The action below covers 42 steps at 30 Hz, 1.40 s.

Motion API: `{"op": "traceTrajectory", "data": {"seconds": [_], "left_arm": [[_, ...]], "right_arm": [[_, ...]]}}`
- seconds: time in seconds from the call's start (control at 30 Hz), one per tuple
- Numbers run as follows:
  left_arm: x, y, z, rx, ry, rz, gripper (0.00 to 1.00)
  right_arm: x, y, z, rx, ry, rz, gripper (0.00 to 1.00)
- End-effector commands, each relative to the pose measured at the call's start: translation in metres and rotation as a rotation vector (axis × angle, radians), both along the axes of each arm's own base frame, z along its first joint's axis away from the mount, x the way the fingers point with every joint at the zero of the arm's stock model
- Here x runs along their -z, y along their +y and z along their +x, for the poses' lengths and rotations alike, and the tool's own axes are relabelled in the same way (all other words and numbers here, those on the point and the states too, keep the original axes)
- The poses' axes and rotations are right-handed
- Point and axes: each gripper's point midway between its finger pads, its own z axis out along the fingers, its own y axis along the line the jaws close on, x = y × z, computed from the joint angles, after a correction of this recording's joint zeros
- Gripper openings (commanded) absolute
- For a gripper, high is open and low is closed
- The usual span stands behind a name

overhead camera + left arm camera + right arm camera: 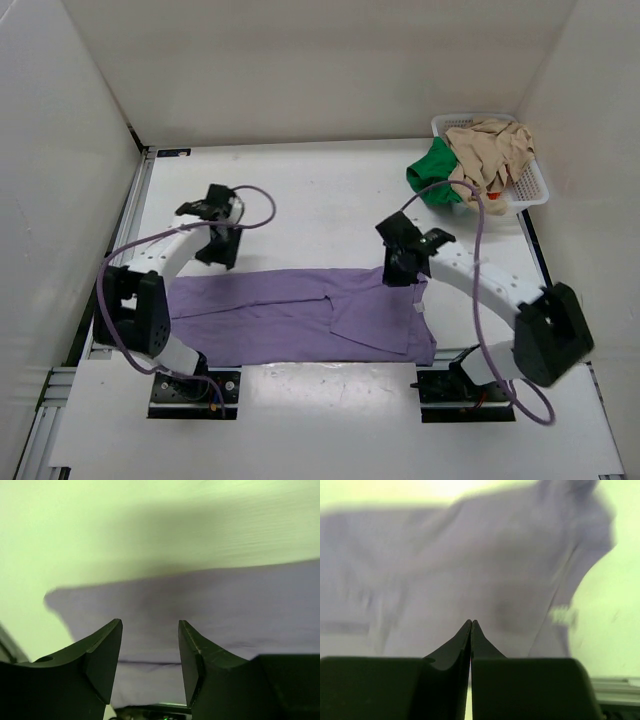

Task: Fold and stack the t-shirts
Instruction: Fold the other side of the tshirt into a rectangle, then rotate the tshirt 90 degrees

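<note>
Down on the table (320,190), close to the arm bases: purple t-shirt (290,315), spread out sideways, right part doubled over in a flap. Over its far left edge, left gripper (216,250), jaws standing apart, nothing between them. Over the far right edge, right gripper (402,268), fingers pressed tight together, no cloth visibly pinched. Back right corner: white basket (535,190), heaped with a crumpled tan t-shirt (490,150). Spilling over its left side, green t-shirt (432,178). Peeking out below the tan, a sliver of orange-red cloth (497,196).
</note>
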Motion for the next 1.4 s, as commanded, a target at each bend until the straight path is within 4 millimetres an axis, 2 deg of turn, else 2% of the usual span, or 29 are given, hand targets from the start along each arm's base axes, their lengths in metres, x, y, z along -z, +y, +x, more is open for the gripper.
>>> {"op": "traceTrajectory", "data": {"seconds": [0.0,0.07,0.1,0.17,0.23,0.3,0.37,0.4,0.43,0.53,0.57,0.6,0.63,0.67,0.7,0.73,0.8,0.83,0.9,0.93,1.0,1.03,1.07,1.1,1.13,1.2,1.23,1.27,1.37], "left_arm": [[0.012,0.073,-0.024,-0.192,0.024,0.147,0.6],[0.028,0.092,-0.043,-0.251,0.064,0.168,0.6],[0.037,0.106,-0.052,-0.305,0.08,0.169,0.6],[0.047,0.115,-0.059,-0.349,0.096,0.158,0.6],[0.059,0.128,-0.064,-0.403,0.121,0.158,0.6],[0.069,0.128,-0.067,-0.422,0.154,0.121,0.6],[0.068,0.132,-0.065,-0.452,0.147,0.089,0.6],[0.068,0.132,-0.065,-0.459,0.148,0.076,0.6],[0.067,0.133,-0.063,-0.474,0.141,0.054,0.6],[0.057,0.136,-0.062,-0.505,0.112,0.006,0.6],[0.051,0.136,-0.06,-0.512,0.097,-0.011,0.6],[0.046,0.134,-0.064,-0.518,0.106,-0.029,0.6],[0.038,0.128,-0.062,-0.508,0.088,-0.068,0.64],[0.03,0.129,-0.058,-0.516,0.067,-0.09,0.71],[0.024,0.128,-0.058,-0.521,0.059,-0.108,0.74],[0.013,0.124,-0.056,-0.513,0.043,-0.133,0.78],[0.006,0.125,-0.055,-0.519,0.031,-0.142,0.81],[0.001,0.125,-0.055,-0.519,0.025,-0.142,0.81],[-0.002,0.126,-0.052,-0.518,0.016,-0.142,0.81],[-0.002,0.126,-0.052,-0.518,0.016,-0.142,0.81],[0.004,0.126,-0.053,-0.518,0.022,-0.142,0.81],[0.008,0.125,-0.056,-0.519,0.036,-0.142,0.81],[0.01,0.125,-0.053,-0.519,0.031,-0.142,0.81],[0.013,0.124,-0.057,-0.52,0.044,-0.142,0.81],[0.013,0.125,-0.054,-0.519,0.032,-0.142,0.81],[0.016,0.124,-0.057,-0.52,0.042,-0.142,0.81],[0.019,0.126,-0.058,-0.523,0.044,-0.132,0.81],[0.016,0.126,-0.058,-0.522,0.032,-0.132,0.81],[0.01,0.128,-0.06,-0.524,0.004,-0.12,0.81]], "right_arm": [[0.022,-0.025,0.031,0.077,0.037,-0.097,0.0],[0.029,-0.029,0.043,0.114,0.064,-0.099,0.0],[0.045,-0.037,0.045,0.144,0.112,-0.116,0.0],[0.064,-0.047,0.05,0.175,0.179,-0.142,0.0],[0.069,-0.045,0.062,0.186,0.191,-0.147,0.0],[0.082,-0.05,0.061,0.172,0.265,-0.195,0.0],[0.075,-0.042,0.084,0.175,0.239,-0.192,0.0],[0.081,-0.044,0.088,0.174,0.265,-0.208,0.0],[0.068,-0.032,0.115,0.177,0.212,-0.178,0.0],[0.091,-0.03,0.155,0.214,0.258,-0.186,0.0],[0.089,-0.022,0.174,0.215,0.238,-0.175,0.0],[0.058,-0.004,0.226,0.224,0.128,-0.105,0.0],[0.05,0.008,0.25,0.221,0.088,-0.068,0.0],[0.069,0.015,0.272,0.244,0.087,-0.044,0.0],[0.026,0.038,0.323,0.252,-0.082,0.073,0.0],[0.029,0.055,0.34,0.257,-0.109,0.155,0.0],[-0.005,0.078,0.372,0.226,-0.241,0.285,0.0],[-0.043,0.095,0.389,0.198,-0.372,0.357,0.0],[-0.08,0.104,0.389,0.14,-0.476,0.36,0.02],[-0.121,0.108,0.382,0.084,-0.573,0.328,0.03],[-0.113,0.104,0.362,0.034,-0.541,0.277,0.11],[-0.134,0.098,0.347,0.043,-0.547,0.288,0.12],[-0.129,0.087,0.339,0.074,-0.513,0.285,0.12],[-0.096,0.076,0.321,0.102,-0.418,0.263,0.12],[-0.102,0.063,0.311,0.137,-0.402,0.277,0.12],[-0.088,0.045,0.292,0.211,-0.331,0.277,0.1],[-0.062,0.036,0.279,0.239,-0.275,0.233,0.09],[-0.05,0.03,0.27,0.258,-0.239,0.203,0.07],[-0.027,0.019,0.256,0.306,-0.155,0.139,0.01]]}}
